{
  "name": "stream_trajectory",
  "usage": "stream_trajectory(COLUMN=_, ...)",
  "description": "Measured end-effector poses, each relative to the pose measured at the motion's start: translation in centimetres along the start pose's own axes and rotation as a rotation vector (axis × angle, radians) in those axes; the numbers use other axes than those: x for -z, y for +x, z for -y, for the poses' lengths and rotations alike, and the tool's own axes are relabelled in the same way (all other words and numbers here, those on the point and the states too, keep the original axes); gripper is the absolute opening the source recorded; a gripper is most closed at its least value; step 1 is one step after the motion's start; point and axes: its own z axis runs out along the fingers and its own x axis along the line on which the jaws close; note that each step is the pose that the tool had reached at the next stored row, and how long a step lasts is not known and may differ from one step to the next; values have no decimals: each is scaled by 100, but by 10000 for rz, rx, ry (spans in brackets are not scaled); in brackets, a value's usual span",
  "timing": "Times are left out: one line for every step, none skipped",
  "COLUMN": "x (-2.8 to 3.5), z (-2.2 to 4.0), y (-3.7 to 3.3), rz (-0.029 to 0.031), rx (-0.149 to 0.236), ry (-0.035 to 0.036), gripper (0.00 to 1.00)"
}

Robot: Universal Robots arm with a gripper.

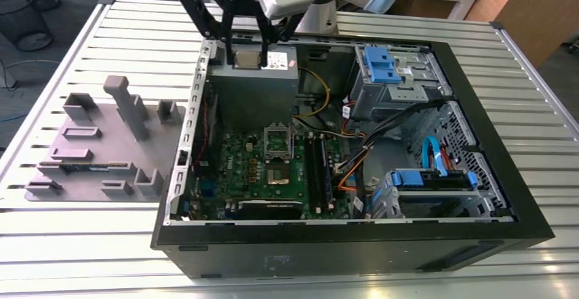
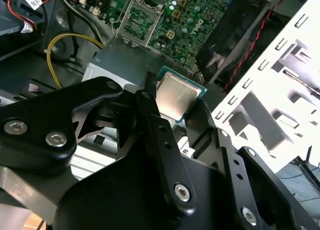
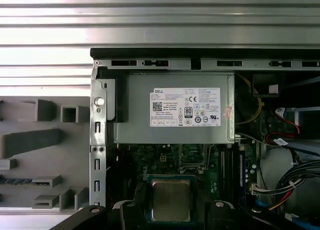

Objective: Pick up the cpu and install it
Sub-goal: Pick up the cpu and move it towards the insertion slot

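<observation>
Two-edge pinching with the gripper [image 2: 177, 99]: clamping the cpu [image 2: 174, 94] between fingers [image 2: 151, 105] narrowed to chip width, holding it flat over the grey power-supply box [image 1: 253, 92] inside the open computer case [image 1: 362, 251], well apart from the motherboard socket [image 1: 276, 138].

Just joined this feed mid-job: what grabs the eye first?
The end effector grips the cpu above the grey power supply inside the open computer case. The green motherboard lies beside the supply, and a grey fixture tray sits on the slatted table at the exterior view's left.
</observation>
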Motion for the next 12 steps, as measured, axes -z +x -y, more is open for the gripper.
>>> stream_trajectory(x=-1, z=0, y=-18, rz=0, rx=0, ry=0, gripper=47)
stream_trajectory(x=-1, z=-1, y=-37, rz=0, rx=-1, ry=0, gripper=47)
stream_trajectory(x=-1, z=-1, y=-56, rz=0, rx=0, ry=1, gripper=47)
stream_trajectory(x=-2, z=-2, y=-75, rz=0, rx=0, ry=-1, gripper=47)
stream_trajectory(x=-2, z=-2, y=-94, rz=0, rx=0, ry=0, gripper=47)
stream_trajectory(x=-2, z=-2, y=-115, rz=0, rx=0, ry=0, gripper=47)
stream_trajectory(x=-3, z=-3, y=-137, rz=0, rx=0, ry=0, gripper=47)
stream_trajectory(x=-3, z=-3, y=-158, rz=0, rx=0, ry=0, gripper=47)
stream_trajectory(x=-3, z=-4, y=-181, rz=0, rx=0, ry=0, gripper=47)
stream_trajectory(x=-3, z=-4, y=-202, rz=0, rx=-1, ry=0, gripper=47)
stream_trajectory(x=-4, z=-5, y=-224, rz=0, rx=-1, ry=0, gripper=47)
stream_trajectory(x=-4, z=-5, y=-244, rz=0, rx=0, ry=0, gripper=47)
